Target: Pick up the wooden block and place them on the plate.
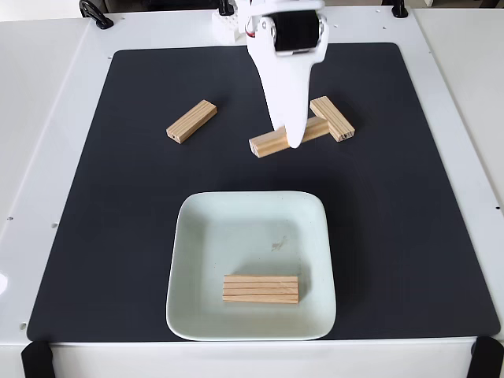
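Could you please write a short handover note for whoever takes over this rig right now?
Gripper: holding the middle wooden block above the black mat; its jaws are closed on it.
Done: one wooden block lies flat in the plate.
Left: two blocks on the mat: the left block and the right block; and the middle one, in the gripper.

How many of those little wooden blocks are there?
4. One wooden block lies on the plate; one upper left on the mat; one upper right on the mat, and one held in the gripper.
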Tool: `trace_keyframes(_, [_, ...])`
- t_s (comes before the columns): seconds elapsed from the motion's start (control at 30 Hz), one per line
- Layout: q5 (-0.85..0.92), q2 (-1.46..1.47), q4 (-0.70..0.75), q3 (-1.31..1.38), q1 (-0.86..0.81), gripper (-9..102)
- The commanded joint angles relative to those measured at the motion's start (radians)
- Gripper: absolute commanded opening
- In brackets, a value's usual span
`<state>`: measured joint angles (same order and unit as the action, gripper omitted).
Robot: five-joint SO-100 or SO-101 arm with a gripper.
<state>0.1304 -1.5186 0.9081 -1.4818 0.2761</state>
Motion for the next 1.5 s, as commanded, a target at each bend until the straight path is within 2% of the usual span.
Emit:
trace_keyframes(0.0, [-0.066, 0.126, -0.014, 0.218, -0.023, 0])
trace_keyframes(0.27, [-0.192, 0.396, -0.014, 0.572, -0.069, 0])
trace_keyframes(0.7, [-0.196, 0.712, -0.014, 1.011, -0.092, 0])
trace_keyframes(1.13, [-0.186, 0.824, -0.014, 1.077, -0.153, 0])
trace_keyframes(1.47, [-0.196, 0.827, -0.014, 1.078, -0.123, 0])
